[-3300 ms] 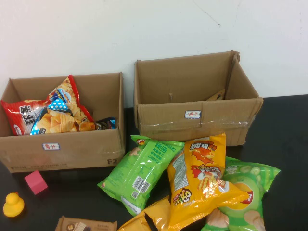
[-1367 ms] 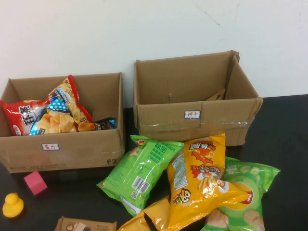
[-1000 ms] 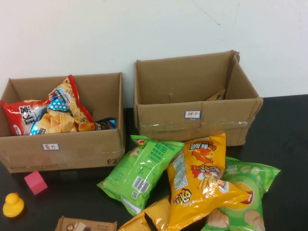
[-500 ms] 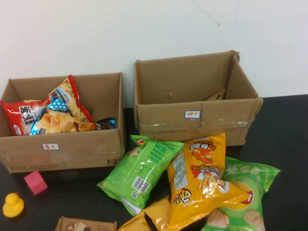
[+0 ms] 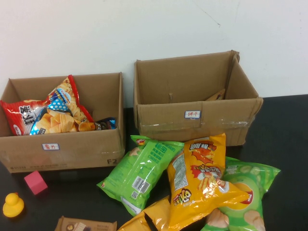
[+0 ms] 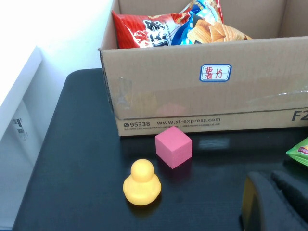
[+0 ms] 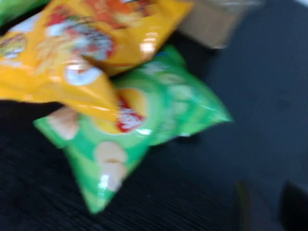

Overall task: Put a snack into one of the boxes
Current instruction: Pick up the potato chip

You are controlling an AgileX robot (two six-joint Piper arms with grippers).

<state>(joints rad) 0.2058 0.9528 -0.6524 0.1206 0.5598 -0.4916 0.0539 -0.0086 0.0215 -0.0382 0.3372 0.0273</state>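
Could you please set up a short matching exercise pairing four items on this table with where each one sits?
Things:
1. red chip bag
2. pink cube
3. yellow duck
4. orange snack bag

Places:
A. on the table in front of the left box
B. lying over the green bags
C. inside the left box
D. nearest the table's front-left corner

Pairs: 1-C, 2-A, 3-D, 4-B

Neither end effector appears in the high view.

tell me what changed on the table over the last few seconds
Nothing visibly changed. The left box holds its chips, the right box and the snack pile lie as before. Neither pincer shows from above; the left pincer hangs near the duck, the right pincer near the green bag.
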